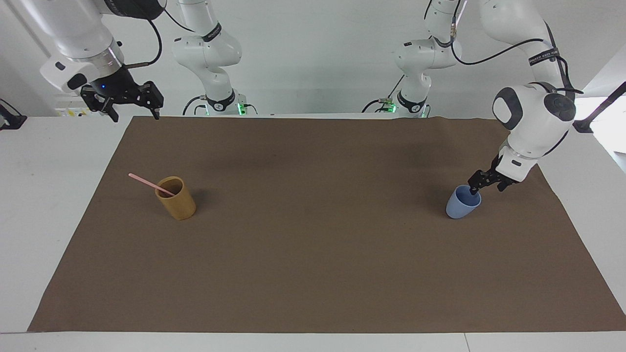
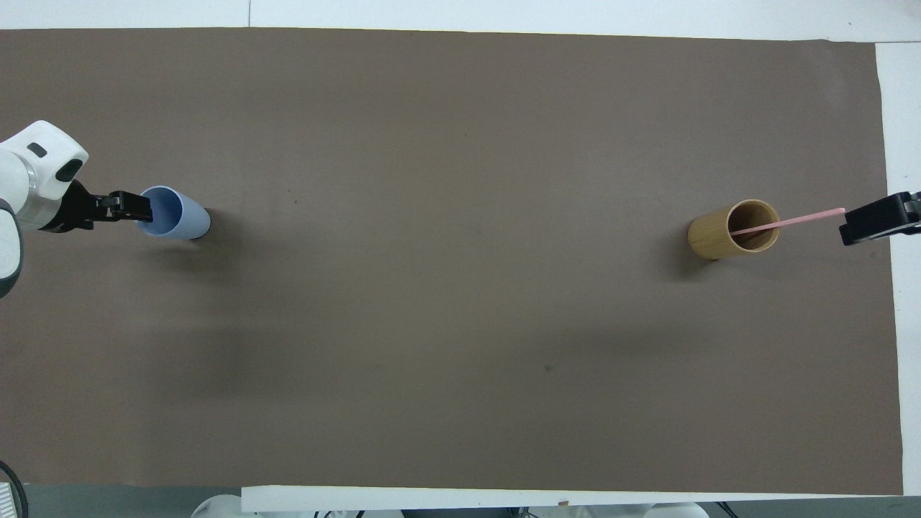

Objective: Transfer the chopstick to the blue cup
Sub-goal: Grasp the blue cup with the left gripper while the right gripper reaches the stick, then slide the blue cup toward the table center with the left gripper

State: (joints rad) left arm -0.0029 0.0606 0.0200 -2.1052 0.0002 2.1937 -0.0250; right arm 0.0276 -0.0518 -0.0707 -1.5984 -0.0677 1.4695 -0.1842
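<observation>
Reaching down at the left arm's end of the tabletop (image 1: 29, 220), the left tool (image 1: 477, 188) sits at the rim of the blue cup (image 1: 462, 202), one fingertip (image 2: 144, 214) over the rim's edge; its fingers stand apart, but whether either one touches the cup cannot be told. The cup stands upright on the brown mat (image 1: 313, 254), well apart from the tan cup (image 1: 176, 198), which stands upright on the mat near the right arm's end, about as near the robots as the blue one. The chopstick (image 1: 149, 184) rests in the tan cup, its lower end inside and its upper part leaning over the rim, tilted toward the right arm's end of the tabletop. The right tool (image 1: 128, 100) hangs in the air over the mat's edge at the right arm's end, its fingers spread apart and holding nothing, well clear of the tan cup in the facing view. In the overhead view the right tool (image 2: 876, 224) shows at the frame's edge just beside the chopstick's raised tip, with no gap showing between them. The right arm is starting to move.
</observation>
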